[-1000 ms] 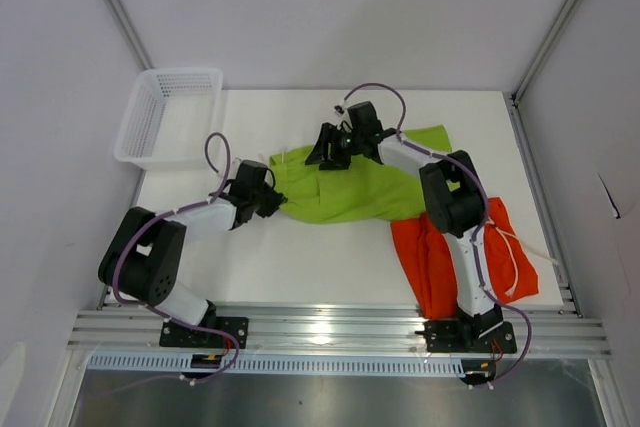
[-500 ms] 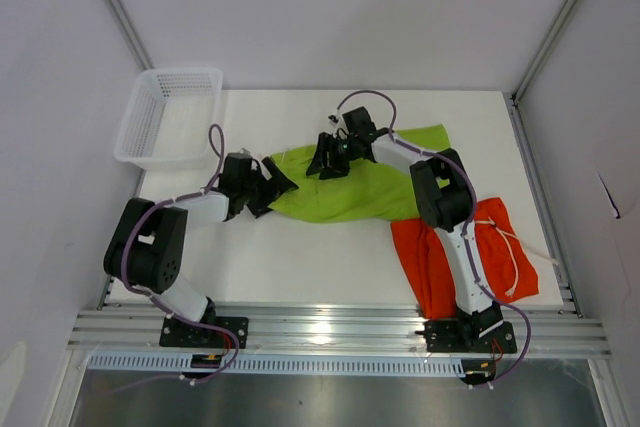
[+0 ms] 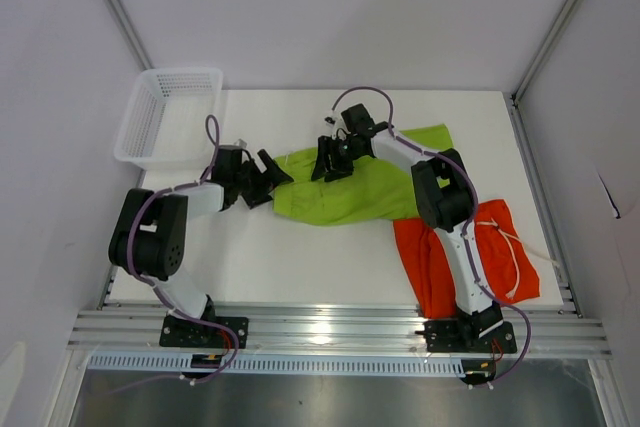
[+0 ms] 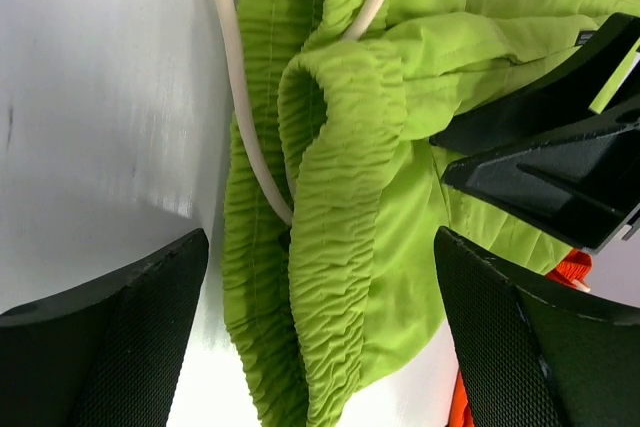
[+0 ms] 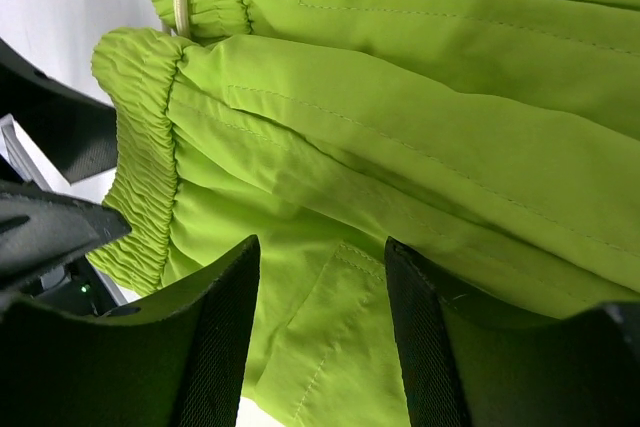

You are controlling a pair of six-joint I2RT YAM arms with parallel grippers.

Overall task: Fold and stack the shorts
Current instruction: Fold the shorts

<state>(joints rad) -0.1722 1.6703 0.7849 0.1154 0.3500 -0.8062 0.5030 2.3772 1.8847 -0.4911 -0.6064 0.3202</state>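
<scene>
The lime green shorts [image 3: 365, 185] lie spread across the middle of the table, with the elastic waistband [image 4: 335, 227] and white drawstring [image 4: 236, 77] at their left end. My left gripper [image 3: 268, 175] stands open at that end. Its fingers [image 4: 110, 337] straddle the waistband without touching it. My right gripper [image 3: 331, 160] hovers low over the upper left part of the green shorts. Its fingers [image 5: 205, 347] are parted, with flat green fabric [image 5: 330, 337] showing between them. The orange shorts [image 3: 465, 255] lie crumpled at the near right, partly behind the right arm.
A white mesh basket [image 3: 170, 115] sits at the far left corner. The two grippers are close together, and the right gripper [image 4: 560, 147] shows just past the waistband in the left wrist view. Walls enclose the table on three sides.
My left gripper has opened, let go of the green shorts' left end and drawn back a little to the left. The right gripper has shifted slightly over the fabric.
</scene>
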